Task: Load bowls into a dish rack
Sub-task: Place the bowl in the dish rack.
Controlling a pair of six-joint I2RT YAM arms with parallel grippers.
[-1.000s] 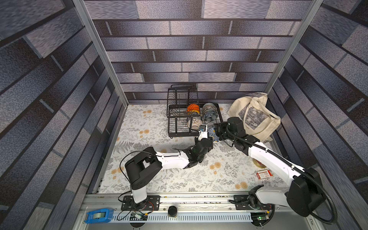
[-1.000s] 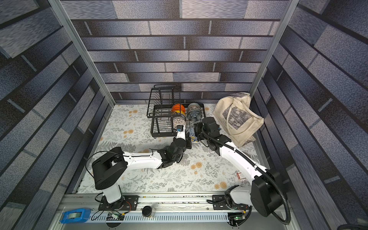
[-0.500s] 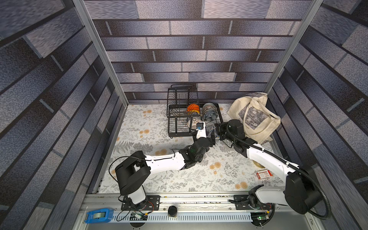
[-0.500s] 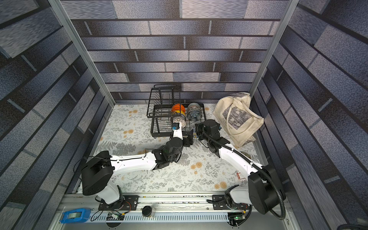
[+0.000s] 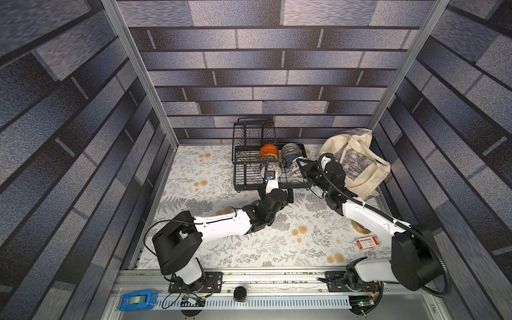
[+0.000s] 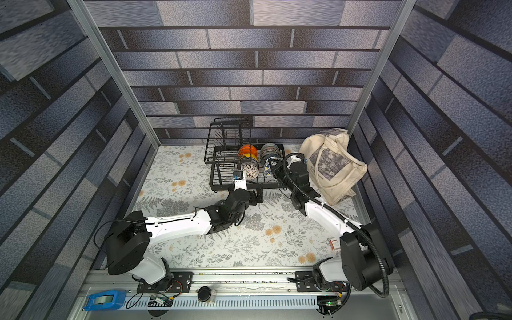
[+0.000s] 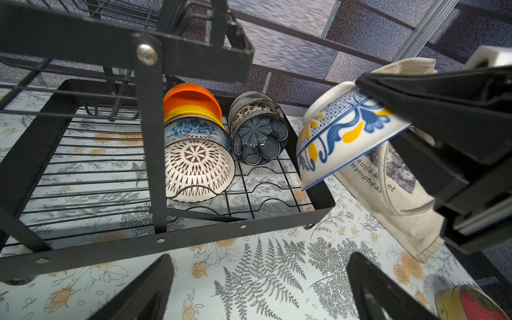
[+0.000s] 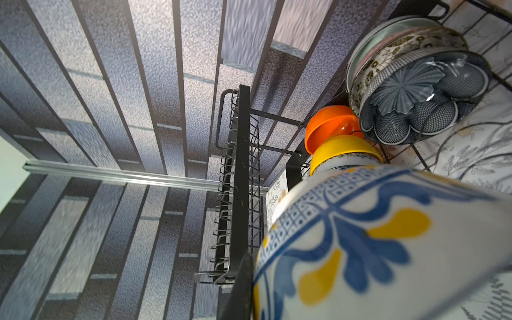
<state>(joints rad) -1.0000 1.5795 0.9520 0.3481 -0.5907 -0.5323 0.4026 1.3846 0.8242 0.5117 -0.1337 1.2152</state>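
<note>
The black wire dish rack point(image 5: 243, 182) stands at the back of the table. In its lower tier several bowls stand on edge in two rows: orange point(image 7: 191, 95), yellow, blue-and-white floral and white lattice point(image 7: 198, 166), beside them a leafy one and a dark blue-grey one point(image 7: 259, 141). My right gripper point(image 5: 301, 166) is shut on the rim of a blue-yellow patterned bowl point(image 7: 340, 133), which hangs tilted over the rack's right front corner and fills the right wrist view point(image 8: 388, 249). My left gripper point(image 7: 259, 279) is open and empty, well above the mat in front of the rack point(image 5: 277, 191).
A cream tote bag point(image 5: 357, 160) leans in the back right corner, close behind my right arm. A round tin point(image 7: 471, 303) and a small red-and-white box point(image 5: 367, 243) lie on the mat at the right. A blue tape dispenser point(image 5: 137, 300) sits on the front rail.
My left gripper has let go of the blue-yellow bowl, opened wide and moved slightly to the left. The right gripper keeps the bowl by the rack's right side.
</note>
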